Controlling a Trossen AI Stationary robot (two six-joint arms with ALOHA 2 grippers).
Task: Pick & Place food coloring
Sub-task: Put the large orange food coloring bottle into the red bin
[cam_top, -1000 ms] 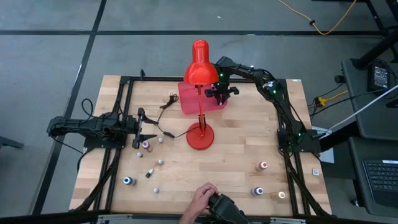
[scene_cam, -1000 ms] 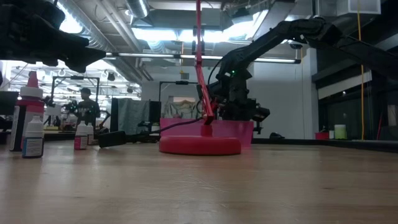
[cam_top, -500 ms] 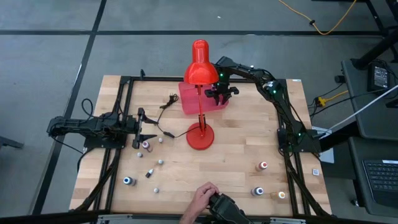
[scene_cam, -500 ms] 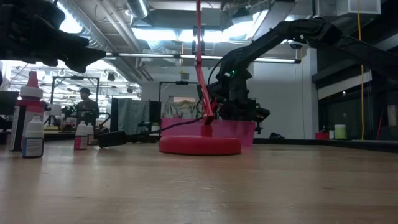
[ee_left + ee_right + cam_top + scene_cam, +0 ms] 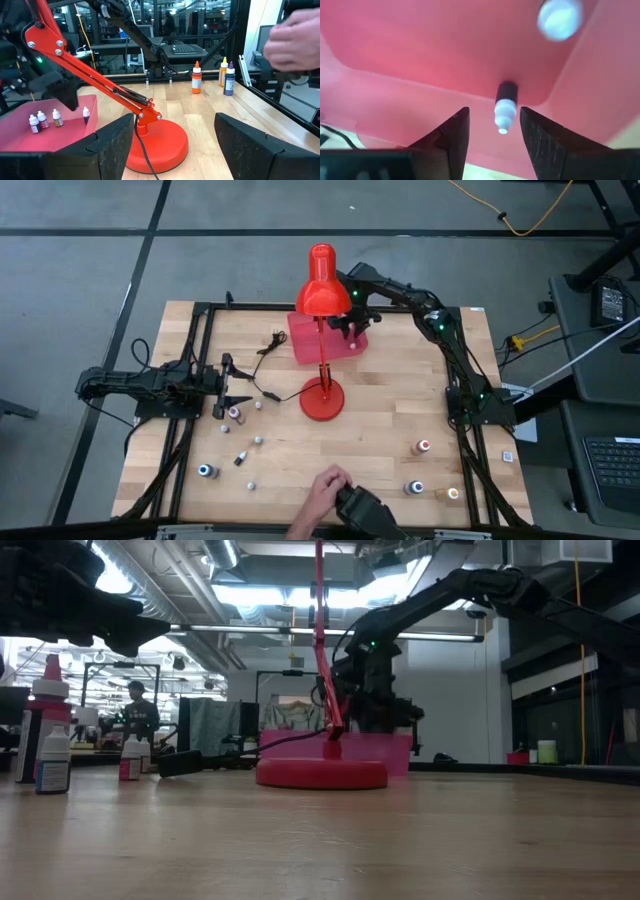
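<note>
The food coloring bottles are scattered. Several stand on the table's left near part point(image 5: 237, 415), three near its right corner point(image 5: 424, 447), and several upright in the pink tray point(image 5: 42, 119). My right gripper point(image 5: 350, 325) hovers open over the tray point(image 5: 303, 346). In the right wrist view a dark-bodied, pale-capped bottle point(image 5: 504, 106) stands in the tray beyond the gap between the fingers, which do not touch it. My left gripper point(image 5: 238, 385) waits open and level at the table's left, just far of two bottles.
The red desk lamp stands mid-table on its round base point(image 5: 322, 400), its head point(image 5: 322, 285) over the tray's far side beside my right gripper. A black cord point(image 5: 265, 345) lies to its left. A person's hand point(image 5: 327, 492) holds a dark object at the near edge.
My right gripper has shifted a little toward the table's far edge above the tray, closer to the lamp head. The person's hand at the near edge has moved slightly. My left arm has kept still.
</note>
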